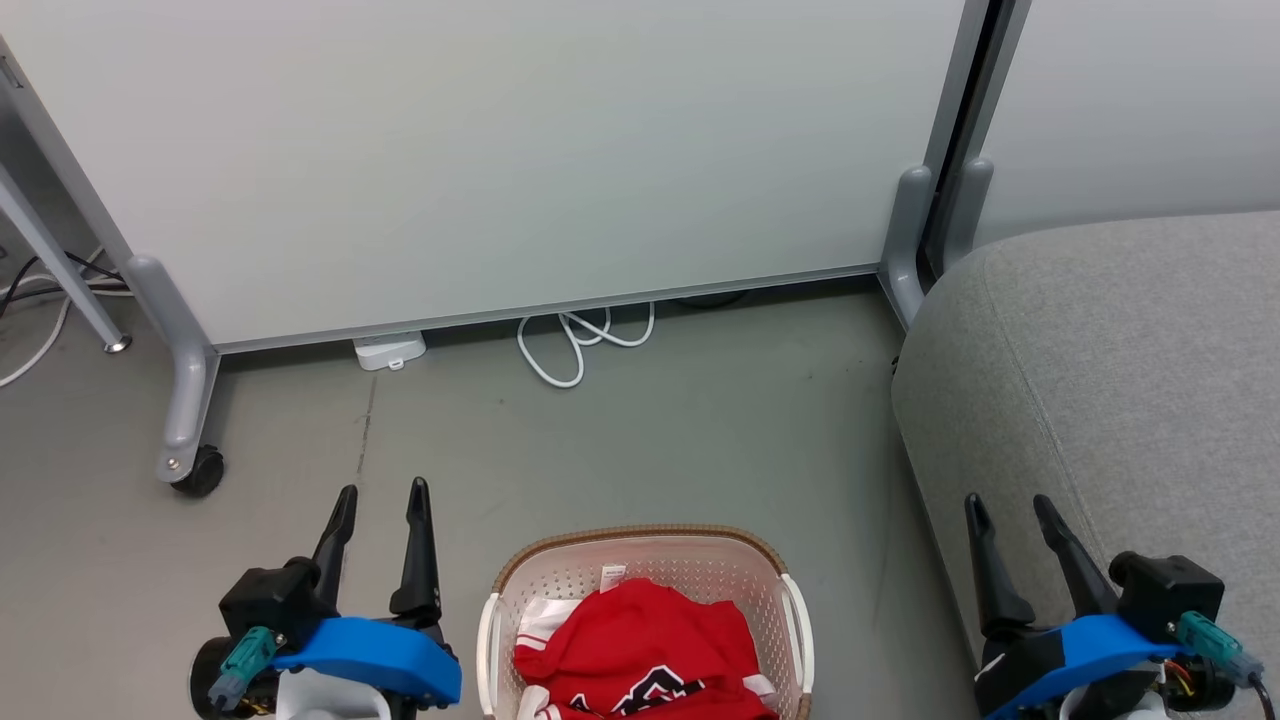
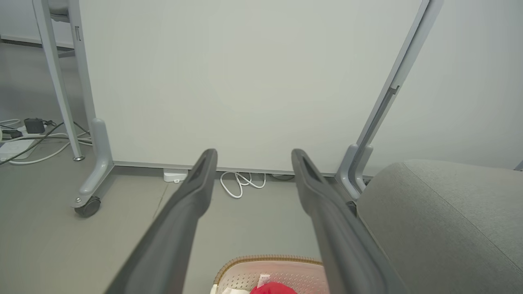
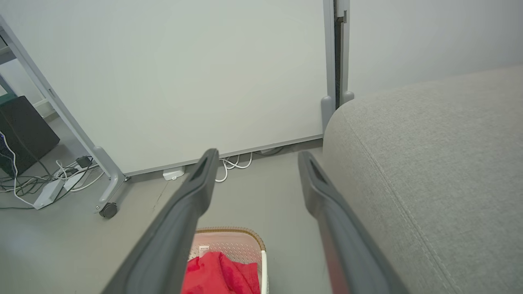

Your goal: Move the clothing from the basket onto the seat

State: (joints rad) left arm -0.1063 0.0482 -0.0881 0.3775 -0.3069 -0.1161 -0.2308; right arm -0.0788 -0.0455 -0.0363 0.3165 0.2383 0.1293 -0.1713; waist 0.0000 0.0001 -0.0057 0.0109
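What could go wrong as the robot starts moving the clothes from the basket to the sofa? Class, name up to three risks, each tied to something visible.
1. The clothes lie heaped, so one grab may lift several and drop some on the floor.
2. A snagged garment could tip the basket, which looks light.
3. The right hand is close to the sofa; a swing across might strike its side.

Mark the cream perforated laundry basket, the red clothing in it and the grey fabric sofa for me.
cream perforated plastic laundry basket (image 1: 710, 578), head view, on its far inner wall.
red clothing with white trim (image 1: 640, 640), head view, on the top red fold.
grey fabric sofa (image 1: 1130, 380), head view, on bare seat fabric.
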